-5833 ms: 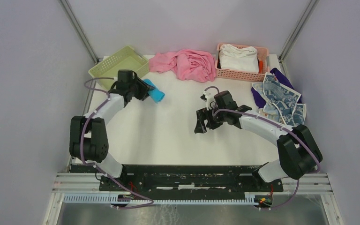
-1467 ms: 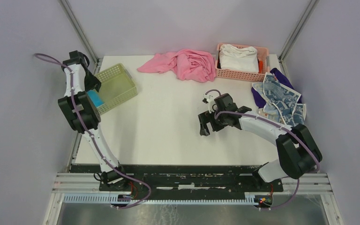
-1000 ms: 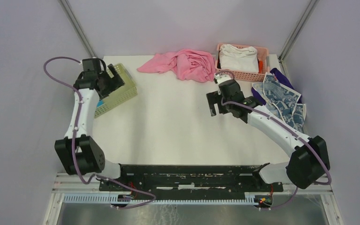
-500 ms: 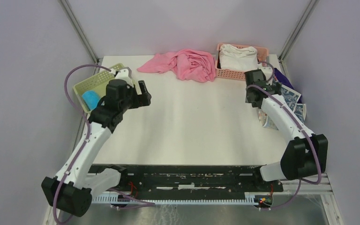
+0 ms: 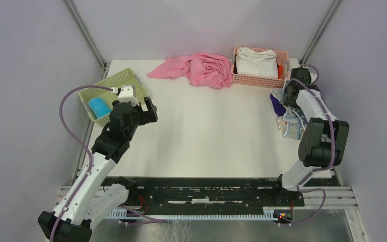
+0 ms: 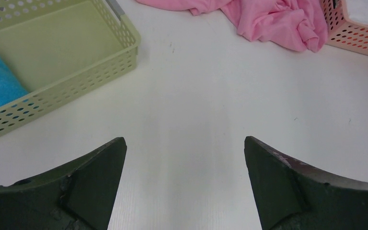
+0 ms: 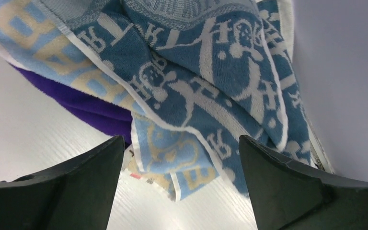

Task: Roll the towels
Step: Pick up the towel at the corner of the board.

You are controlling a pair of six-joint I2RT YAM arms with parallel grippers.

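**Right gripper [image 7: 178,142] hangs wide open over the printed towels [image 7: 211,81] heaped at the overhead view's right edge.**
The blue towel [image 5: 98,106] sits, apparently rolled, in the green basket [image 6: 76,81], upper left; the left gripper [image 6: 184,140] is spread, empty. Risk: overlapping layers and the purple cloth [image 7: 91,108] could lift together.

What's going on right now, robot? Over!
Left end effector open, empty. Right end effector open over printed towels. Blue towel rolled, in green basket. Purple cloth under the pile.
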